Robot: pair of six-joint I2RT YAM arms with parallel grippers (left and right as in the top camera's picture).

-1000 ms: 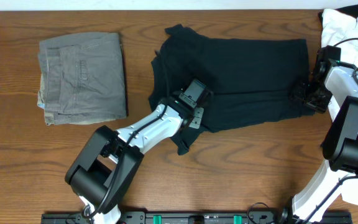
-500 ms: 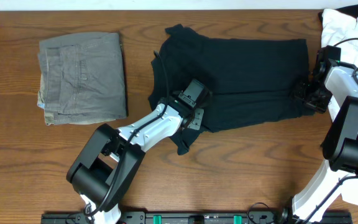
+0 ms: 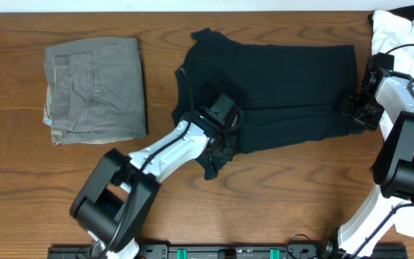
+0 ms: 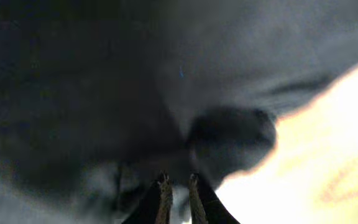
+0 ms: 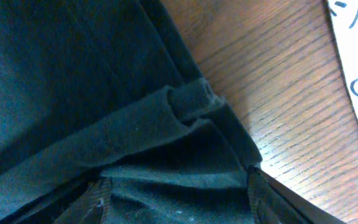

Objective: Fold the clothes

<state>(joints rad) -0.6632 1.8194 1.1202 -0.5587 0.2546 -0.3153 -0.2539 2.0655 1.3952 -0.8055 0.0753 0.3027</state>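
Plain black across the T-shirt (image 3: 279, 86), faintly blue-black in the right wrist view. Grey-green on the folded trousers (image 3: 95, 90), with paler stitched seam lines. White with small dark blue ring-shaped print on the garment (image 3: 401, 32). Warm reddish-brown with streaky wood grain on the table (image 3: 20, 180). White shells over black joints on the left arm (image 3: 171, 147) and right arm (image 3: 408, 108). 2 green marks on the black rail (image 3: 228, 252).

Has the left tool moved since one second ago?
Yes, a little. In the overhead view the left tool, shut on the black T-shirt, has shifted slightly down the picture, toward the black rail, which has not moved.
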